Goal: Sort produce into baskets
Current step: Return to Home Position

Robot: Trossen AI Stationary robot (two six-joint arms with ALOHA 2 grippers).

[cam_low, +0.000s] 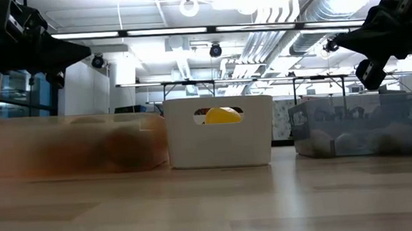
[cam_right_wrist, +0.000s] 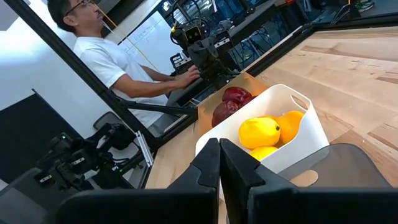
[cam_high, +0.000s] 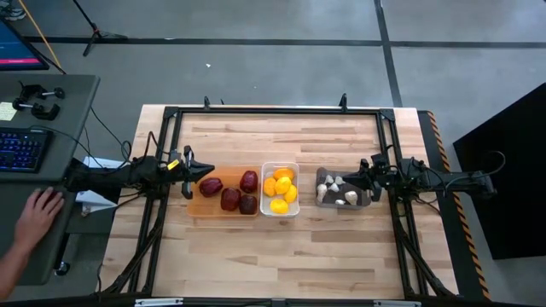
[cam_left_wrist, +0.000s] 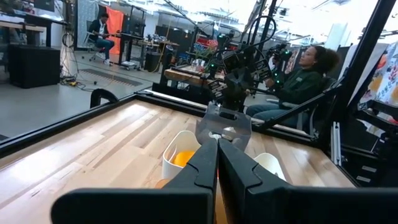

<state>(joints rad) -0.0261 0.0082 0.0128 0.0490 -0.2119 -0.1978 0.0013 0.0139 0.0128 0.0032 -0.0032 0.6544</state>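
Several dark red pieces [cam_high: 230, 194] lie in the orange tray [cam_high: 198, 205]. Several yellow-orange pieces [cam_high: 280, 189] lie in the white bin [cam_high: 279, 212], also in the right wrist view [cam_right_wrist: 261, 132]. White bulbs [cam_high: 339, 192] lie in the dark grey bin [cam_high: 322, 201]. My left gripper [cam_high: 188, 176] is shut and empty, above the tray's left edge. My right gripper [cam_high: 368, 177] is shut and empty, above the grey bin's right end.
The three containers stand side by side at the middle of the wooden table [cam_high: 281, 256]. A black frame [cam_high: 273, 112] runs around the table top. A person's hand [cam_high: 38, 213] rests on the desk at the left, beside a keyboard [cam_high: 21, 149].
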